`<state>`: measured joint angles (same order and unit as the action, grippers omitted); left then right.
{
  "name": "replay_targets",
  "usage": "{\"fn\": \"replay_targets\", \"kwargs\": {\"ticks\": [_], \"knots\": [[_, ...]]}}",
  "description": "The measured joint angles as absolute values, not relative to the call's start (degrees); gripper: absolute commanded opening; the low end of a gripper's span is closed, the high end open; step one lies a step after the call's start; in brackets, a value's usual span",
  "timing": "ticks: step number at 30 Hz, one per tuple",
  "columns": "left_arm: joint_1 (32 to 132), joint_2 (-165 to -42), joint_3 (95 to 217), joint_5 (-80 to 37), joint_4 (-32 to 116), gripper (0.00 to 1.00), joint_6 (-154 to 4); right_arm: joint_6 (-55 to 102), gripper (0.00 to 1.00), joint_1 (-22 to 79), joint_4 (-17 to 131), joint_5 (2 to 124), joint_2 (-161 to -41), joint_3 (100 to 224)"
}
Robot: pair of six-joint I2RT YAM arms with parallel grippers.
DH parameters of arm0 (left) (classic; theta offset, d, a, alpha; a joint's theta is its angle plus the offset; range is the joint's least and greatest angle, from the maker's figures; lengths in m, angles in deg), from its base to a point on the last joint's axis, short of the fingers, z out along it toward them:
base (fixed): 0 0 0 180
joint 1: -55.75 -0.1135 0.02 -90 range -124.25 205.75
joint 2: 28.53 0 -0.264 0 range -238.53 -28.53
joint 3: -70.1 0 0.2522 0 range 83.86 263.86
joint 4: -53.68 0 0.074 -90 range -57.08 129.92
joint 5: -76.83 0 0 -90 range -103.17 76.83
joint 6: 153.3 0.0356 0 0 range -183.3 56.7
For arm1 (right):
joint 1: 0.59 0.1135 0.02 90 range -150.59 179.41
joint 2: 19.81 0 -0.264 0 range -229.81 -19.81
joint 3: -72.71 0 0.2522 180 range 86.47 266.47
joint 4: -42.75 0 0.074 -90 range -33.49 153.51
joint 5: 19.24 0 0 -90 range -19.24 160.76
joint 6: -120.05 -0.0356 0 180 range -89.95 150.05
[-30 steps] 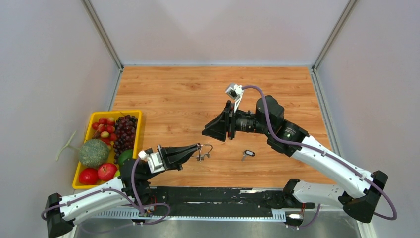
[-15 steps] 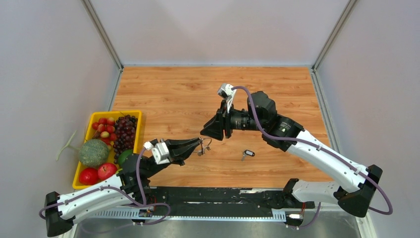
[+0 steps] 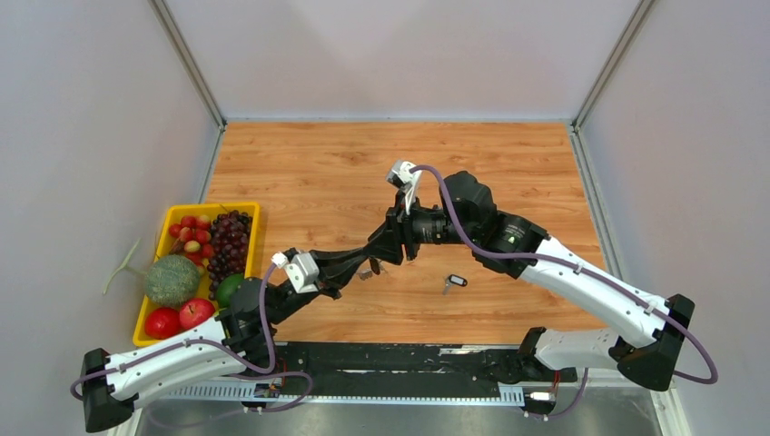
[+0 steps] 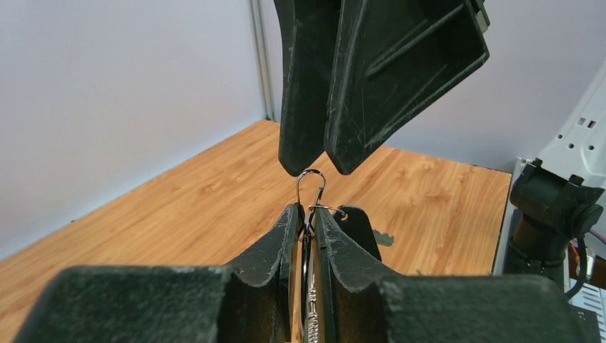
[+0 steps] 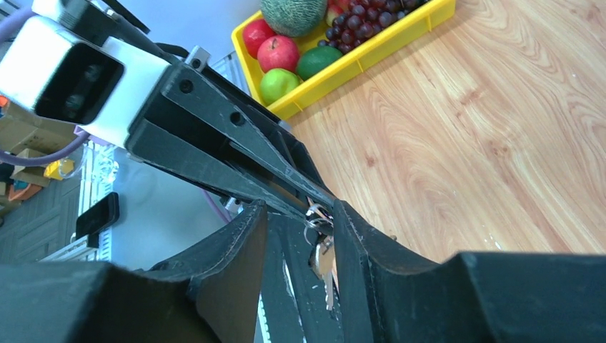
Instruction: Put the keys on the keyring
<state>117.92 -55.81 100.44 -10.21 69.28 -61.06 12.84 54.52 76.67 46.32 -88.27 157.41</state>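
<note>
While clenched on the keyring point(image 4: 311, 184), with the wire held edge-on in the thin slot between its fingers, hangs out from the near left corner over the middle of the worktop point(image 3: 309, 173): so much for the left gripper point(image 3: 365, 264). Above its tips, only a narrow loop of the wire on show, standing upright. Beneath, dangling from the ring, at least one silver key point(image 5: 323, 261), hanging free between the two sets of black fingers.

Set against it tip to tip from the right side: right gripper point(image 4: 321, 166), released, holding nothing. Fingers point(image 5: 239, 246) spread, one on either side of the left tips and the loop. From the left wrist, tips seen just above the top of the loop and very near it; touching or not, cannot tell. Both grippers up off the wood.

Flat on the worktop, toward the near edge and right of the middle, near the meeting grippers yet apart from them: black-headed key point(image 3: 455, 281), short silver blade pointing toward the left side, untouched and not on the ring.

Along the left edge, toward the near corner: yellow tray point(image 3: 195, 207) with dark grapes point(image 3: 231, 243), a green melon point(image 3: 172, 279), red apples point(image 3: 180, 318) and a smaller green fruit point(image 3: 229, 286) at its near right corner.
</note>
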Motion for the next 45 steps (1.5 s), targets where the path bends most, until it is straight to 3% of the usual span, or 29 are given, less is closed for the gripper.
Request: {"fn": "replay_targets", "kwargs": {"ticks": [8,16,37,45], "knots": [[117.9,-55.3,100.4,-9.2,69.3,0.21,-61.1,13.9,0.37,55.9,78.9,49.3,-89.8,158.0],[117.9,-55.3,100.4,-8.4,69.2,0.22,-61.1,15.2,0.0,57.3,80.0,52.6,-90.3,158.8],[117.9,-57.6,101.2,-9.7,70.5,0.43,-61.0,16.5,0.0,60.0,81.7,64.7,-87.7,159.8],[117.9,-58.2,101.2,-9.9,70.5,0.46,-61.0,16.7,0.0,60.0,81.2,70.1,-87.1,160.9]]}}
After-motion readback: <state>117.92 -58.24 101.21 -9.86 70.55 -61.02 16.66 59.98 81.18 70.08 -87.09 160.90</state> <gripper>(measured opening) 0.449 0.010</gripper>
